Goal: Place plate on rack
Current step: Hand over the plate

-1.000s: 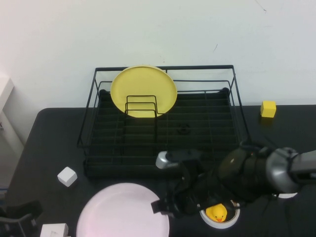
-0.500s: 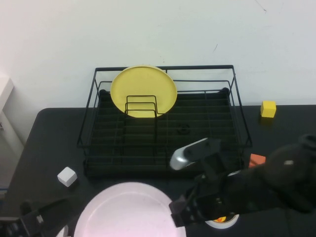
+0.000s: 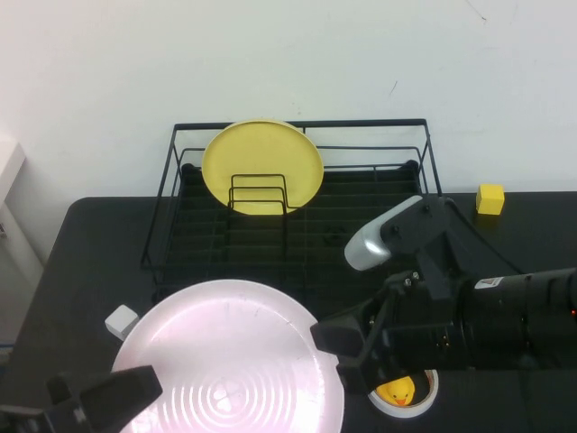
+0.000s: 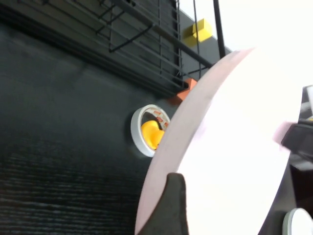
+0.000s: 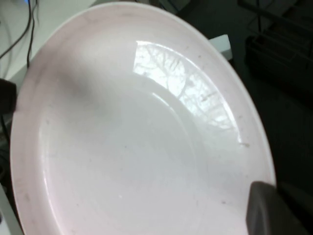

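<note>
The plate [image 3: 225, 356] has risen off the counter [image 3: 90, 262], tilted up just in front of the rack [image 3: 297, 216]. The right pincer [image 3: 347, 347] pinches its rim, so the lift toward the rack is underway. The left pincer [image 3: 104, 401], now spread, has come up beside the plate's other edge.

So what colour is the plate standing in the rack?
Yellow plate, plain, upright in the rack; the high view shows it best.

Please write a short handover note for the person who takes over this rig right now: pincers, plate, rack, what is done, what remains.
Right pincer: shut on the pink plate at its right edge, holding it raised and tilted in front of the rack.
Left pincer: open, at the plate's lower left edge, not gripping.
Rack: at the table's back, with a yellow plate upright in it.
Done: plate lifted off the table.
Left: carry it over the front rail and stand it between the dividers.
</note>
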Controlling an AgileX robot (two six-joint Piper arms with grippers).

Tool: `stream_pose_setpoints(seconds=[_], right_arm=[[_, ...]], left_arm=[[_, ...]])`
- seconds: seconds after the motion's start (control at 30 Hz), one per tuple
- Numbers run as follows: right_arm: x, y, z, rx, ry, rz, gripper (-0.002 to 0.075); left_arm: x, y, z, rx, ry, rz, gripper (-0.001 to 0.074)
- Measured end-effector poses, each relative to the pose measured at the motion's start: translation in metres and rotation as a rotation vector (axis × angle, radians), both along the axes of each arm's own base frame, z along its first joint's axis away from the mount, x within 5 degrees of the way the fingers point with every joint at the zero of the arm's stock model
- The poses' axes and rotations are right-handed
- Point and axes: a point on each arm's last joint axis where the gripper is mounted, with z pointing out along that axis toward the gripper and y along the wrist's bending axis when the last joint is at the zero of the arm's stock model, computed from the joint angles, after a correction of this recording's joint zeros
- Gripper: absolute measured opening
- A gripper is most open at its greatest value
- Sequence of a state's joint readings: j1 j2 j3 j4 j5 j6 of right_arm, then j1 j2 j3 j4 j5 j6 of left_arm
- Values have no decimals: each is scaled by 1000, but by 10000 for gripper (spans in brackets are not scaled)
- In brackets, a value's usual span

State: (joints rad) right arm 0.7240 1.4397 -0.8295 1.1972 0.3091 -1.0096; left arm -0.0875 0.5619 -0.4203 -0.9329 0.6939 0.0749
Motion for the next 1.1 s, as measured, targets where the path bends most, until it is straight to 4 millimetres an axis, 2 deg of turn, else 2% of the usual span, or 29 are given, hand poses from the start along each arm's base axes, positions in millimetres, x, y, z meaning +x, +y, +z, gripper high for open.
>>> stream_pose_setpoints(seconds=[0.43, 0.8, 1.1], right_arm=[[5, -3, -2, -38, -62, -27, 9], [3, -2, -1, -11, -33, -25, 9], [5, 0, 5, 14, -50, -23, 9]], left_arm=[[-1, -1, -1, 94, -73, -72, 627], [0, 0, 0, 185, -159, -123, 626], [5, 4, 3, 171, -187, -37, 626]])
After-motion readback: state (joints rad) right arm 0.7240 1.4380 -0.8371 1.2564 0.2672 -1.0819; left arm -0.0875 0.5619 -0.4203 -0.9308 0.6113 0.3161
